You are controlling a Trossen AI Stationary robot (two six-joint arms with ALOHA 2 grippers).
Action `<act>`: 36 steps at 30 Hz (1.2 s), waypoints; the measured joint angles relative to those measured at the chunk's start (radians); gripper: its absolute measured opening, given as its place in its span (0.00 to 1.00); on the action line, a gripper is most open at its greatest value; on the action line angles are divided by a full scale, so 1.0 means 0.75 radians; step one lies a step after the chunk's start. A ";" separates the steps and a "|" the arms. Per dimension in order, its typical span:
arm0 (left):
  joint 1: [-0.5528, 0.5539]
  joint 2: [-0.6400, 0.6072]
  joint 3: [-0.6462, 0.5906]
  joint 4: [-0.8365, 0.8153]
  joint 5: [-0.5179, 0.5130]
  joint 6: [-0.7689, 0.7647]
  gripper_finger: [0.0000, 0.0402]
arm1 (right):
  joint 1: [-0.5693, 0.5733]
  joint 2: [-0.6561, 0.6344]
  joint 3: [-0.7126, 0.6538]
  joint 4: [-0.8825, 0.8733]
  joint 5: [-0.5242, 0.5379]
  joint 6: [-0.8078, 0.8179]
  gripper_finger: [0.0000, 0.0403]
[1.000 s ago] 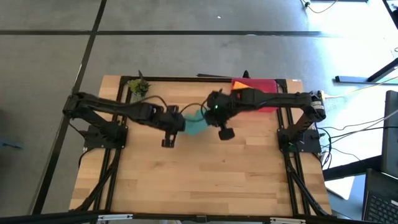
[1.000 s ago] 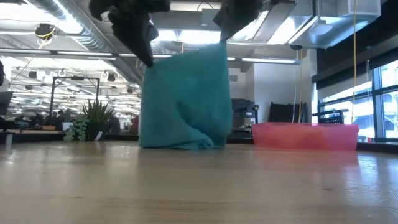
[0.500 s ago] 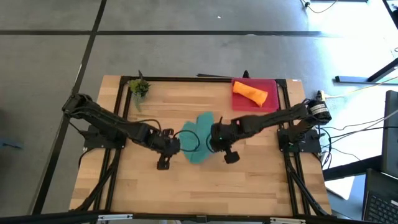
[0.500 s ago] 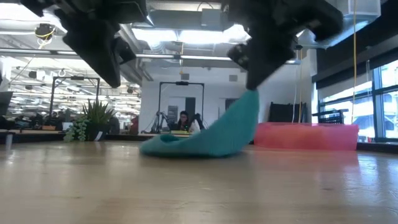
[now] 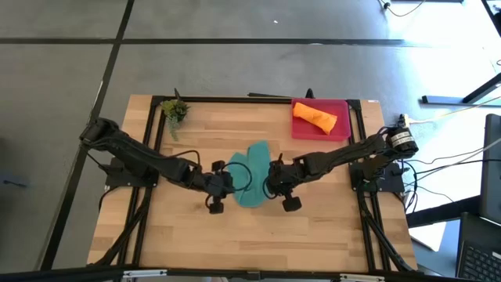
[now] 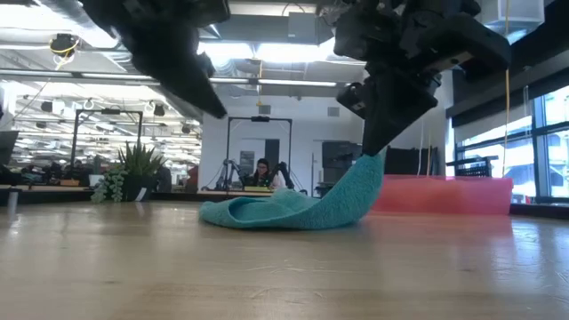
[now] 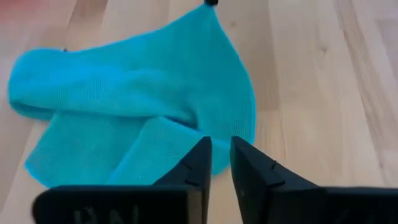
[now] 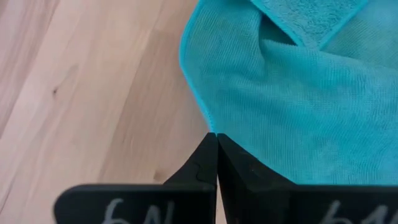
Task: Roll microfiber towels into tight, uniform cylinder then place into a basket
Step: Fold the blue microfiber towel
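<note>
Right gripper (image 8: pixel 216 142), fingers closed, pinches the teal towel (image 5: pixel 252 174) corner at table centre; left gripper (image 7: pixel 221 154), narrowly open and empty, flanks the opposite corner

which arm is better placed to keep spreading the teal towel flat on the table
Likely the right. The right gripper is shut on a corner of the teal towel, holding that edge lifted off the table. The left gripper has its fingers slightly apart, holding nothing.
</note>
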 joint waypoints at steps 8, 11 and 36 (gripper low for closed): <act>0.073 0.198 -0.001 0.149 -0.040 0.028 0.24 | 0.000 0.000 0.001 0.032 0.018 0.008 0.01; 0.112 0.253 -0.001 0.181 -0.067 -0.012 0.25 | 0.000 0.000 0.001 0.034 0.073 0.033 0.01; 0.187 0.460 0.001 0.378 -0.018 -0.030 0.25 | 0.000 0.000 0.002 0.068 0.095 0.031 0.01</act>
